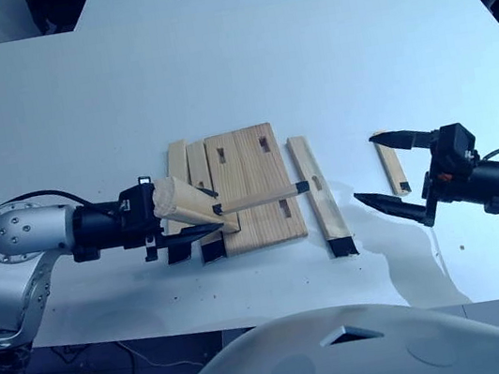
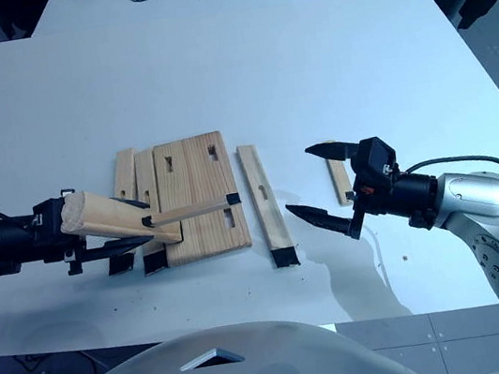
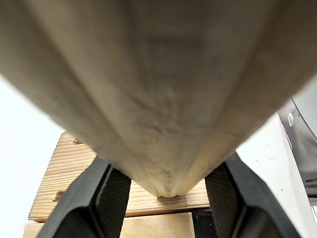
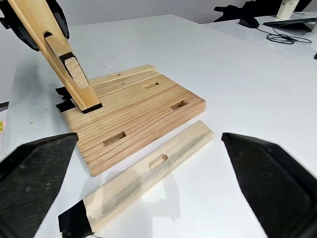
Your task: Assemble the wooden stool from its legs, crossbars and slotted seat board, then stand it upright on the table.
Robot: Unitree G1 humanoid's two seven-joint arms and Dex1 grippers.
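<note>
Your left gripper [image 1: 190, 221] clamps a pale wooden leg [image 1: 181, 198] over the slotted wooden seat board [image 1: 253, 182]. Your right gripper [image 1: 367, 166] hangs spread wide, empty.

The left arm comes in from 8 o'clock, forearm level, pointing toward 3. The left gripper [image 1: 189, 227] clamps a wooden leg [image 1: 179, 201]. The right gripper [image 1: 365, 167], at 4 o'clock, points toward 9 with its fingers spread wide.

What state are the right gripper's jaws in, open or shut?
Open: the right gripper shows a wide gap between its black jaws, with nothing held.
</note>
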